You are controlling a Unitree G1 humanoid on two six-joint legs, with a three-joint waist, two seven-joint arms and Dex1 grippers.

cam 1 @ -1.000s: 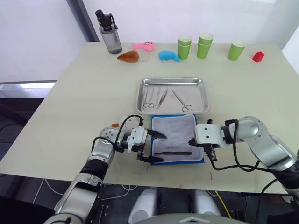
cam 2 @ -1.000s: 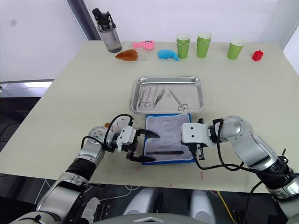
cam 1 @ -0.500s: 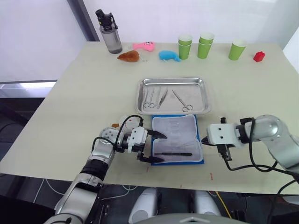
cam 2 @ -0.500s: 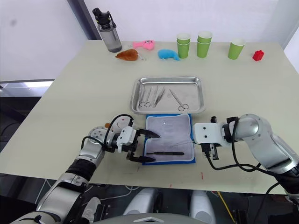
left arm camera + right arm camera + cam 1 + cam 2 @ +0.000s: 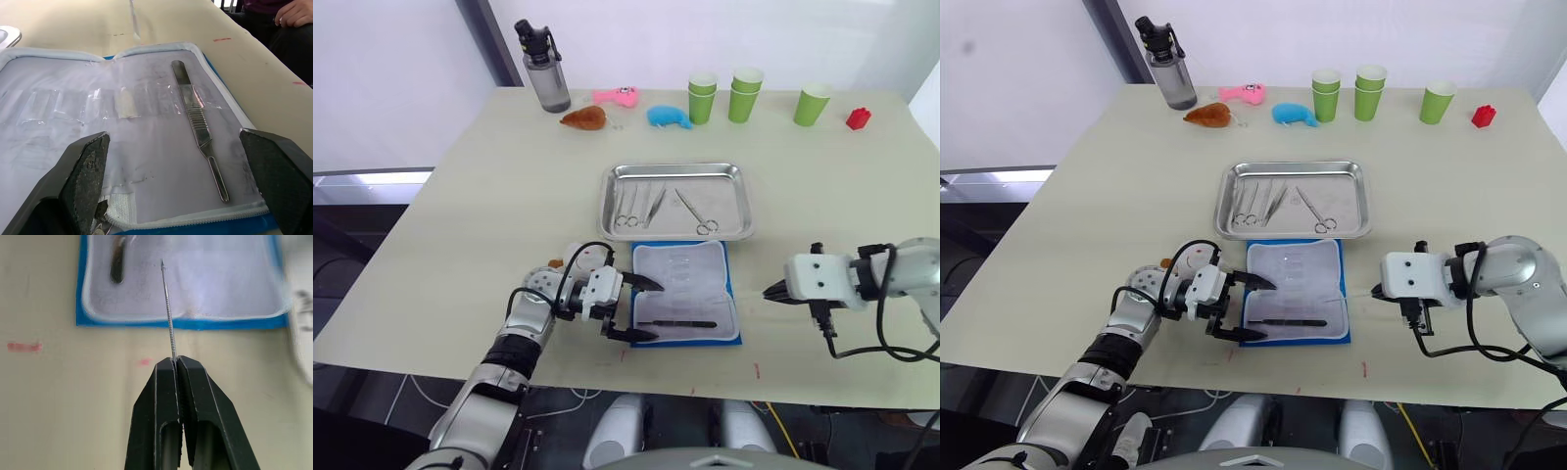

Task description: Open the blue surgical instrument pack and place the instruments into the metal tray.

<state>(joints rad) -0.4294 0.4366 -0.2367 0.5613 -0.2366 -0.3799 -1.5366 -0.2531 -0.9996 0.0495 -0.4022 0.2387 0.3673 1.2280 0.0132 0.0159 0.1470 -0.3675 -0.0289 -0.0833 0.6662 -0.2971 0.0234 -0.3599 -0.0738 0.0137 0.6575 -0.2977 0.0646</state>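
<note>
Centrally, the opened blue surgical instrument pack (image 5: 685, 306) lies at the metal tray's (image 5: 744, 201) six o'clock, left gripper (image 5: 640, 307) spread steadying it, right gripper (image 5: 177, 363) pinching seemingly a thin probe (image 5: 168, 308) for transfer.

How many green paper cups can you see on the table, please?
5, judging by the rims: a stack of two and another stack of two side by side at the table's far edge, and one single cup to their right. More could be nested unseen.
</note>
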